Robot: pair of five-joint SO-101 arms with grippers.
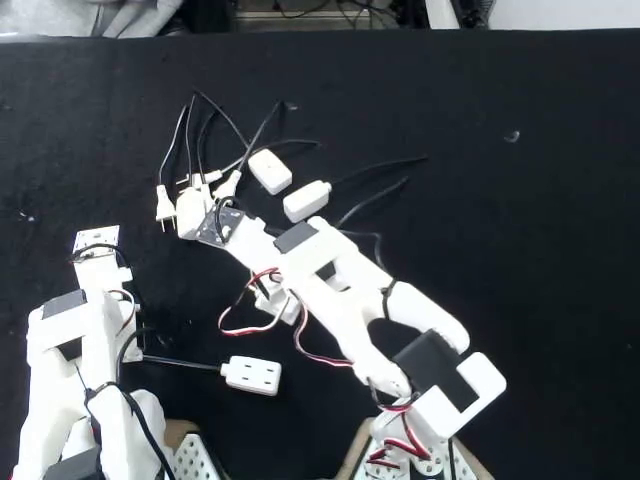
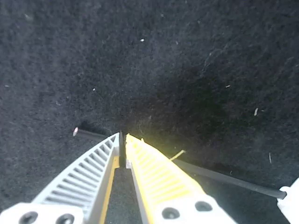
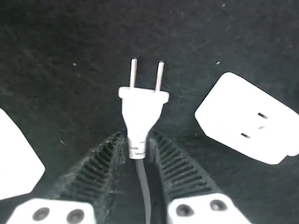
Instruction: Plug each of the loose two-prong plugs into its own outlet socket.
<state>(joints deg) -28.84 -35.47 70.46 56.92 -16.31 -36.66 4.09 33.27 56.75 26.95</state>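
Black cloth worktop (image 1: 500, 250), right claw (image 3: 139, 140) clamped on the neck of a white two-prong plug (image 3: 142, 109), outlet socket (image 3: 247, 119) just beside it, left claw (image 2: 122, 140) closed, black cable (image 2: 224, 178) crossing at its tips

Bright, even light from above, faint soft shadows on the black table (image 1: 540, 260)

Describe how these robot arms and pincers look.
Both arms are white and blocky with black motor blocks. Red and white wires loop off the right arm; black cables run along the left arm. The left gripper is grey and yellow, ribbed; the right gripper black, ribbed.
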